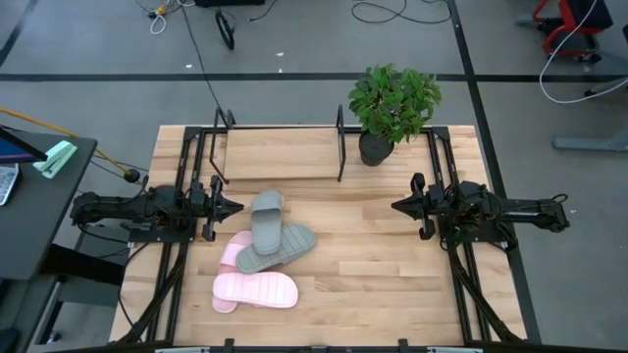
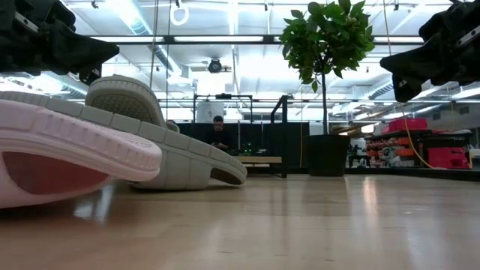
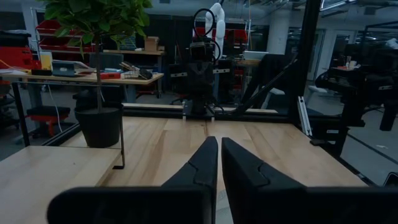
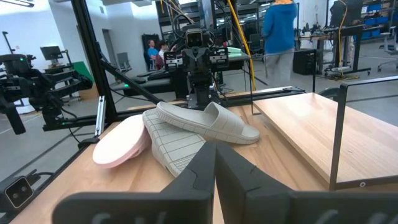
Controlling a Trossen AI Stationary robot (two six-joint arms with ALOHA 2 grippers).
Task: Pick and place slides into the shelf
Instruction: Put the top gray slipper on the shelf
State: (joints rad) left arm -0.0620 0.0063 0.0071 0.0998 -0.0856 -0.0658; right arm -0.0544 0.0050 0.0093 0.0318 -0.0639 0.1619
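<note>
On the worktop (image 1: 392, 284), left of middle, your four foam slides (image 1: 267, 250) lie heaped; soft, light, grippy, so pinch a strap; shelf (image 1: 280, 152) empty; left hand (image 1: 235, 207) and right hand (image 1: 396, 206) clenched on nothing.

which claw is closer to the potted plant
Right. The right claw sits just below and slightly right of the potted plant; the left claw is across the table beside the slides.

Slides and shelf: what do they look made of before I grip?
The slides look like soft moulded foam, matte: thick one-piece soles, rounded edges, ribbed undersides in the right wrist view. The shelf seems a pale wooden board with visible grain, framed by thin black uprights, probably metal.
</note>
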